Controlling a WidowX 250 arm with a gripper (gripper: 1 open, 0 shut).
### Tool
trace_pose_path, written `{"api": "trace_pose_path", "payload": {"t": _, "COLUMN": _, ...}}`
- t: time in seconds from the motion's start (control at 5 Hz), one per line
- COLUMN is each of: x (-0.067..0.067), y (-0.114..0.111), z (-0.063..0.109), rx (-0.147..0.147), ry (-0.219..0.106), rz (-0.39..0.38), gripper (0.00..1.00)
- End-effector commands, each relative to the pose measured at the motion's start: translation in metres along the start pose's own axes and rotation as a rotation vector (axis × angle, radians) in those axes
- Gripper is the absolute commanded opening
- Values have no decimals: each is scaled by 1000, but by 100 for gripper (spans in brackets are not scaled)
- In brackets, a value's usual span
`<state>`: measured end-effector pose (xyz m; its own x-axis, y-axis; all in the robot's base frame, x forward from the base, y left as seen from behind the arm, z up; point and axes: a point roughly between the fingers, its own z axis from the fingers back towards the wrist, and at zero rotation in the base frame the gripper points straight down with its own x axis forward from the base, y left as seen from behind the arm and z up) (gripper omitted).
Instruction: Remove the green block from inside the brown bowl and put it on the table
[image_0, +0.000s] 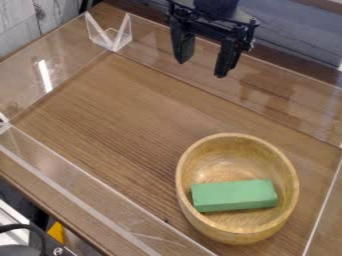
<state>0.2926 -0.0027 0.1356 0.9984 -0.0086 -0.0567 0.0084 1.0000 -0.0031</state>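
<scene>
A flat bright green block (235, 195) lies inside the brown bowl (201, 160), toward its front. The round wooden bowl stands at the front right of the table (120, 110). My black gripper (209, 55) hangs at the top centre, well behind the bowl and above the tabletop. Its fingers (225, 58) point down and stand apart, open, with nothing between them.
Clear acrylic walls edge the tabletop, with a folded clear piece (110, 32) at the back left corner. Bare wood stretches left of the bowl and between the bowl and the gripper.
</scene>
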Motion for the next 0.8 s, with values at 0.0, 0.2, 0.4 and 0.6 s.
{"api": "trace_pose_path", "payload": {"t": 0.0, "x": -8, "y": -8, "z": -4, "rx": -2, "ry": 21, "rz": -110, "gripper": 100}}
{"api": "trace_pose_path", "payload": {"t": 0.2, "x": -27, "y": -28, "z": -18, "rx": 2, "ry": 69, "rz": -358, "gripper": 100}}
{"api": "trace_pose_path", "payload": {"t": 0.4, "x": -48, "y": -57, "z": -38, "rx": 17, "ry": 85, "rz": -607, "gripper": 100}}
{"api": "trace_pose_path", "payload": {"t": 0.6, "x": -71, "y": -89, "z": -53, "rx": 36, "ry": 71, "rz": -857, "gripper": 100}}
